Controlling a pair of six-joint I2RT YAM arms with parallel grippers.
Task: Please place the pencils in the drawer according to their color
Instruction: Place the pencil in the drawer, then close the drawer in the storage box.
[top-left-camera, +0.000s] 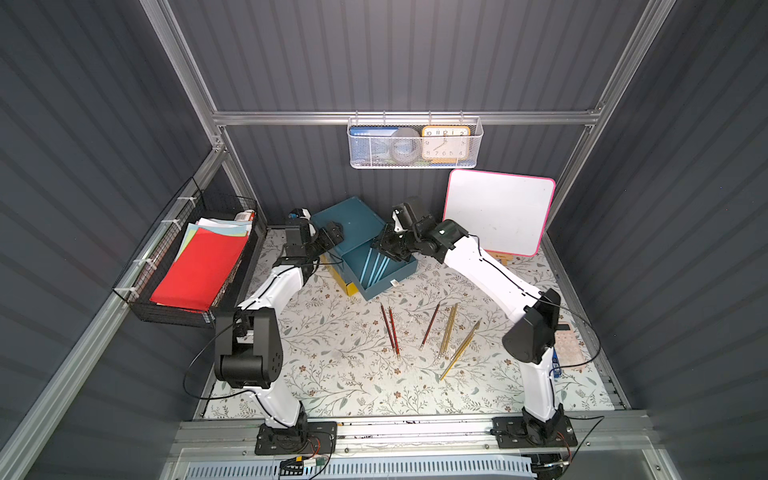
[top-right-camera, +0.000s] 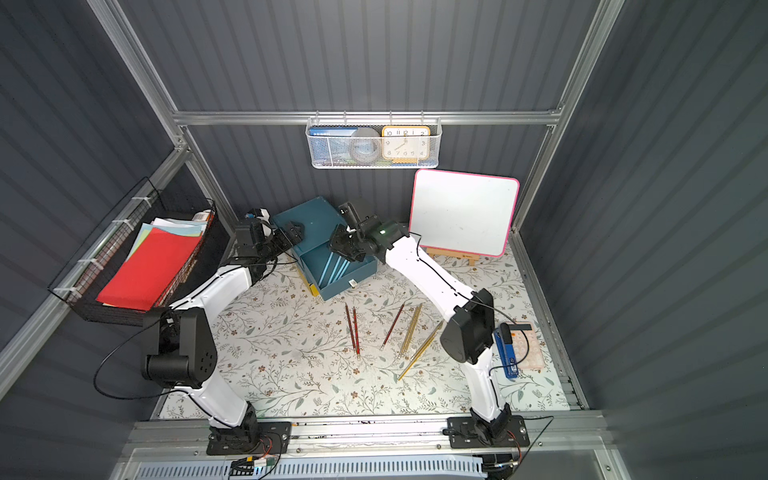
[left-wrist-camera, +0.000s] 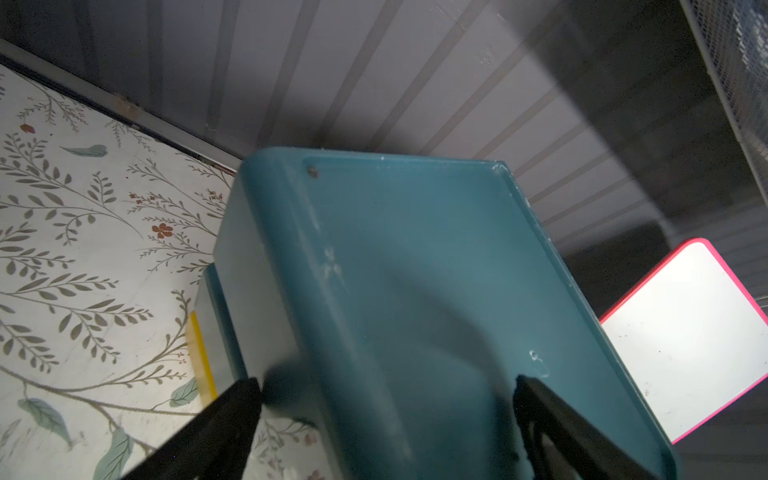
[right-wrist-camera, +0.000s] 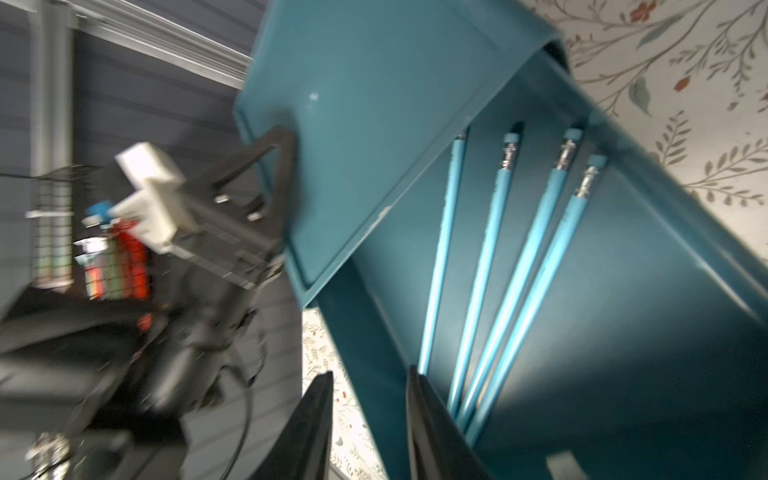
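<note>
1. A teal cabinet (top-left-camera: 349, 216) stood at the back of the desk (top-left-camera: 353, 374), its drawer (top-left-camera: 409, 266) pulled out.
2. The left pincer (left-wrist-camera: 386, 382) was spread wide at the cabinet's top.
3. The right pincer (right-wrist-camera: 370, 374) was slightly parted and empty, over the drawer's side wall.
4. Four blue pencils (right-wrist-camera: 490, 266) lay lengthwise in the drawer, erasers toward the cabinet.
5. Red pencils (top-left-camera: 392, 330) and gold pencils (top-left-camera: 449, 330) lay on the desk, running roughly front to back.
</note>
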